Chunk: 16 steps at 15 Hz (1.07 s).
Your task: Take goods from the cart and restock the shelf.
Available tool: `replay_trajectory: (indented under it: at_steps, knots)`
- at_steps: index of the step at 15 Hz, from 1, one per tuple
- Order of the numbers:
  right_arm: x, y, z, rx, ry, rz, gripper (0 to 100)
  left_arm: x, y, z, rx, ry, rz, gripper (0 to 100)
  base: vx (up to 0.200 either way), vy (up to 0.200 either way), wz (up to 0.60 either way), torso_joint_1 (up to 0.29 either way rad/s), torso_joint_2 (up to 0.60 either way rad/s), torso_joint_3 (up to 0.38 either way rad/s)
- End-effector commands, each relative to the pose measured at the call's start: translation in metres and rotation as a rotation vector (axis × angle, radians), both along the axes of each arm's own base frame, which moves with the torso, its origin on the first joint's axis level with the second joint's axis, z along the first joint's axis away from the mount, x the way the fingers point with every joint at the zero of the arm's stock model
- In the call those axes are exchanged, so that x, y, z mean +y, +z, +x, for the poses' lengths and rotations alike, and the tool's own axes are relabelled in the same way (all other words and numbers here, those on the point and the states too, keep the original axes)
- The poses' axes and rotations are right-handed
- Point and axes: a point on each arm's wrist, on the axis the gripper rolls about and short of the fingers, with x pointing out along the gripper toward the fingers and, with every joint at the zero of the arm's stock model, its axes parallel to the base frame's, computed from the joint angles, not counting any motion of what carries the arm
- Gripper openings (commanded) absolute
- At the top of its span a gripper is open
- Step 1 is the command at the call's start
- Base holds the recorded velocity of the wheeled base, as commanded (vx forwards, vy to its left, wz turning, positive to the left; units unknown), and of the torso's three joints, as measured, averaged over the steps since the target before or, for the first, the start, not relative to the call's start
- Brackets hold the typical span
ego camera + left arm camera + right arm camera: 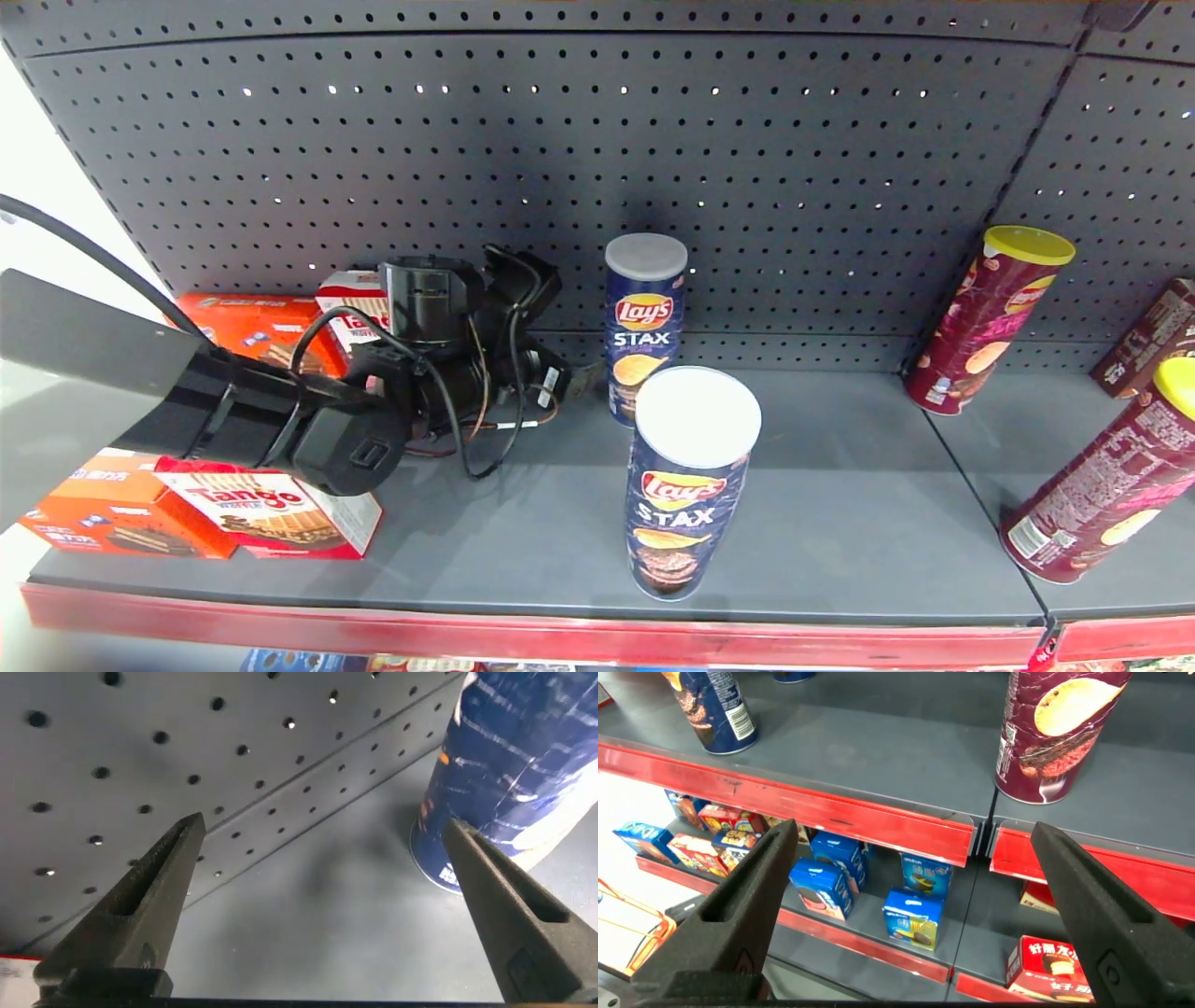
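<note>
Blue chip can (645, 327): upright at the back of the shelf (840, 523), close to the back wall (747, 168) full of little holes. Seems already set in its place. Second blue can (689, 481): upright too, nearer the red front edge (523, 635), a bit apart from the first. Left tool (322, 831): inside the shelf, just beside the back can, fingers spread wide, holding nothing. Probably time to take that arm out.

Keep the fingers spread wide. Pull back slowly, away from the back can, never toward it. Watch the finger nearest the can. Easy to knock over, being tall and thin. Mind the second can on the way out, and the wafer boxes (271, 513) on the arm's other side. No quick swings, no turning of the wrist while inside the shelf.

Right tool (912, 831): out in front of the shelf and lower down, fingers spread, holding nothing. Dark red can (1060, 728) close by, standing near the front edge. Keep the right tool still meanwhile, clear of that can. After that, fetch the next thing for the shelf, and leave a gap between cans.
</note>
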Motion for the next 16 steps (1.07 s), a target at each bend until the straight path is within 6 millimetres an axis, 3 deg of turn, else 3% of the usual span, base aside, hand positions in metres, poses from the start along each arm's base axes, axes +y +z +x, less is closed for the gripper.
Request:
replay_trajectory:
  at_steps: [1,4,5,10,12,14,16]
  knots:
    - [0.0,0.0,0.0,0.001,0.001,0.0,100,0.0,-0.003,-0.001,0.007,0.001,0.005,100,0.0,0.0,0.0,0.0,0.0,0.0]
    - [0.0,0.0,0.0,0.001,0.001,0.0,100,0.009,0.023,-0.012,-0.052,0.015,-0.015,100,0.0,0.0,0.0,0.0,0.0,0.0]
    - [0.0,0.0,0.0,0.001,0.001,0.0,100,0.016,0.041,-0.025,-0.084,0.017,-0.026,100,0.0,0.0,0.0,0.0,0.0,0.0]
    - [0.0,0.0,0.0,0.001,0.001,0.0,100,0.048,0.083,-0.084,-0.178,0.083,-0.081,100,0.0,0.0,0.0,0.0,0.0,0.0]
    - [0.0,0.0,0.0,0.001,0.001,0.0,100,0.072,0.095,-0.11,-0.21,0.137,-0.109,100,0.0,0.0,0.0,0.0,0.0,0.0]
    - [0.0,0.0,0.0,0.001,0.001,0.0,100,0.102,0.102,-0.157,-0.255,0.196,-0.144,100,0.0,0.0,0.0,0.0,0.0,0.0]
    - [0.0,0.0,0.0,0.001,0.001,0.0,100,0.12,0.095,-0.199,-0.283,0.224,-0.154,100,0.0,0.0,0.0,0.0,0.0,0.0]
